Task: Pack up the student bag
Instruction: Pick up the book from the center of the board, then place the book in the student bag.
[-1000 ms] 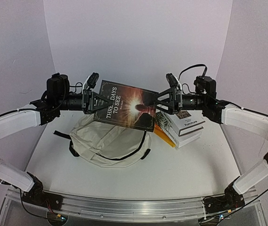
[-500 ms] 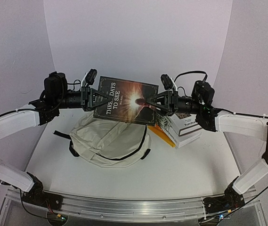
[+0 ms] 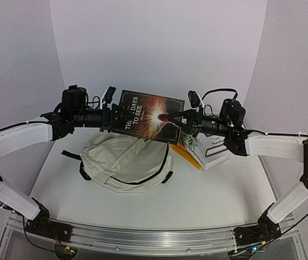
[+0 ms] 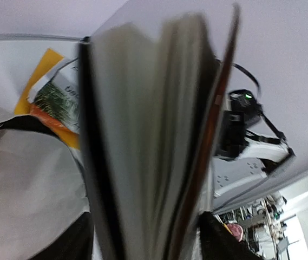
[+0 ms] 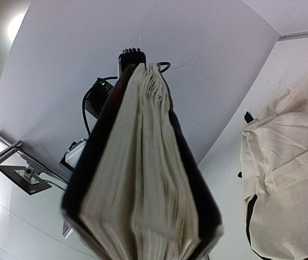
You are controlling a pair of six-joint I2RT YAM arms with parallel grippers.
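We see a dark book [image 3: 148, 116] held in the air at the middle of the overhead frame, its cover toward that camera and slightly tilted, with one arm at each side. The right fingers [image 3: 171, 117] meet the book's right edge and are pinched narrow on it, so they carry it. The left fingers [image 3: 119, 115] are at the book's left edge. In the left wrist view they stand apart on either side of the book, with its pages fanning loosely between them, so we read them as spread, not clamping. In the right wrist view the page edges fill the centre and the fingers themselves are hidden.

The bag [image 3: 124, 162] lies flat on the white surface [image 3: 208, 189], left of centre in the overhead frame, below the book and apart from it. A black zipper line curves along its right and lower edge; we cannot tell whether the mouth is open. Right of the bag, under the right arm, sits a stack of books [image 3: 213, 149] with an orange cover [image 3: 189, 154] showing at its lower left, near the bag.
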